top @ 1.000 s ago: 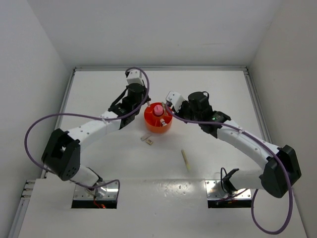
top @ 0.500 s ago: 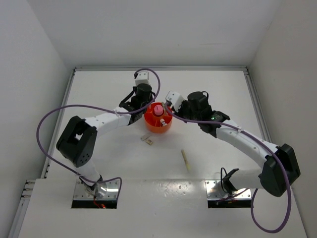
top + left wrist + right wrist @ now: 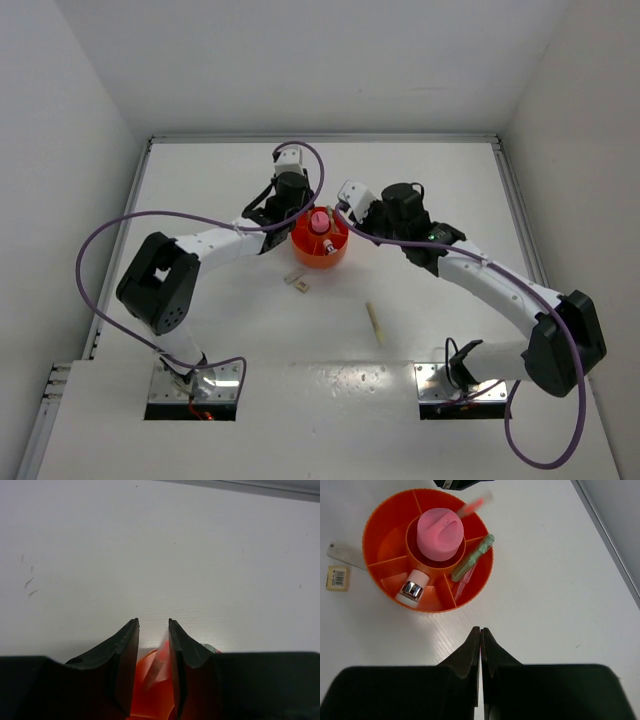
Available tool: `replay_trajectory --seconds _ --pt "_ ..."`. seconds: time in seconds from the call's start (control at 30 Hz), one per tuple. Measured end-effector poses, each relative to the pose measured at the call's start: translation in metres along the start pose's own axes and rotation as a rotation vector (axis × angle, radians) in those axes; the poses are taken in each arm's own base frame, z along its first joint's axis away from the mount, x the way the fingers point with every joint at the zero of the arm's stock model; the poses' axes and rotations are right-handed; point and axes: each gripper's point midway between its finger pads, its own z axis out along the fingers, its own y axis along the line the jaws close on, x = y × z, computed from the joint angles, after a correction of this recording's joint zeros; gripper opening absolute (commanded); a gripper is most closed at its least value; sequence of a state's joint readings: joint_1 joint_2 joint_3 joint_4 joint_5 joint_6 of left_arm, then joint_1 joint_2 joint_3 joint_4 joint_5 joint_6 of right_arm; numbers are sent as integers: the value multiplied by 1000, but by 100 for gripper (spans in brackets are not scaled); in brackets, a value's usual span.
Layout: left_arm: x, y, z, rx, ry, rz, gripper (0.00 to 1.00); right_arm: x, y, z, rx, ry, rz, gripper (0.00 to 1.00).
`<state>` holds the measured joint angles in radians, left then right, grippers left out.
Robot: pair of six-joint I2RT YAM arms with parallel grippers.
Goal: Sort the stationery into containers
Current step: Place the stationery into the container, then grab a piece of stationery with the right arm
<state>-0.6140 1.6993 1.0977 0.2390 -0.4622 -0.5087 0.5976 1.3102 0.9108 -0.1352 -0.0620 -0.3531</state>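
The orange organiser (image 3: 320,243) (image 3: 427,550) holds the pink cylinder (image 3: 440,534) in its central well. The mint green stick (image 3: 472,557) and the white cylinder with a silver band (image 3: 412,587) lie in outer compartments. The thin pink-orange pen (image 3: 475,504) is dropping into the organiser at the far rim; it shows blurred between my left fingers (image 3: 160,657). My left gripper (image 3: 298,212) (image 3: 153,625) is slightly open over that rim, its gap wider than the pen. My right gripper (image 3: 347,215) (image 3: 480,630) is shut and empty beside the organiser. The pale yellow stick (image 3: 374,322) and a beige block and a flat pale strip lie on the table.
The beige block and the pale strip also show left of the organiser in the right wrist view (image 3: 337,576). The table's raised right edge (image 3: 607,535) runs past the organiser. White walls close in the table (image 3: 200,200) at the back and sides.
My left arm has swung right, bringing its gripper to the organiser's far-left rim. The right gripper has barely moved. The loose items on the table lie as before.
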Motion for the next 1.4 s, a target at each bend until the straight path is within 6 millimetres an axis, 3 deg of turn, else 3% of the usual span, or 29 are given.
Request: replay_trajectory --seconds 0.1,0.2,0.23,0.27,0.33,0.37,0.4,0.43,0.47,0.5,0.57,0.6,0.67,0.7,0.73,0.9,1.0,1.4 --pt "4 1 -1 1 8 2 39 1 -2 0 3 1 2 0" --pt "6 2 -2 1 12 3 39 2 -3 0 6 3 4 9" --pt "5 2 -3 2 11 2 41 2 -3 0 7 4 6 37" --pt "4 3 -4 2 10 2 43 3 -4 -1 6 5 15 53" --pt "-3 3 -10 6 0 -5 43 6 -2 -1 -10 15 15 66" --pt "-10 3 -15 10 -11 -12 42 10 0 -3 -24 32 16 66" --pt "-19 3 -23 15 -24 -19 35 14 3 -4 -47 51 17 57" --pt "-32 2 -32 24 -44 -38 20 19 6 -5 -68 70 19 20" --pt "-45 1 -42 33 -65 -60 0 24 11 -6 -95 96 21 11" --pt "-59 1 -53 42 -88 -83 0 29 16 -6 -120 118 32 9" --pt "-85 2 -78 65 -131 -127 0 45 30 -7 -186 184 56 13" --pt "-99 4 -95 83 -163 -152 8 56 39 -8 -227 225 68 18" --pt "-110 12 -122 104 -191 -188 37 78 60 -10 -318 314 100 28" --pt "-110 18 -133 108 -197 -201 57 90 71 -11 -372 369 122 30" --pt "-107 23 -141 109 -196 -208 61 99 80 -12 -416 413 139 30" --pt "-62 51 -160 71 -108 -200 66 133 116 -15 -577 590 217 38" --pt "-40 66 -168 45 -58 -188 66 142 127 -19 -618 643 258 42" --pt "-31 76 -181 39 -42 -186 66 150 148 -15 -630 699 320 51"
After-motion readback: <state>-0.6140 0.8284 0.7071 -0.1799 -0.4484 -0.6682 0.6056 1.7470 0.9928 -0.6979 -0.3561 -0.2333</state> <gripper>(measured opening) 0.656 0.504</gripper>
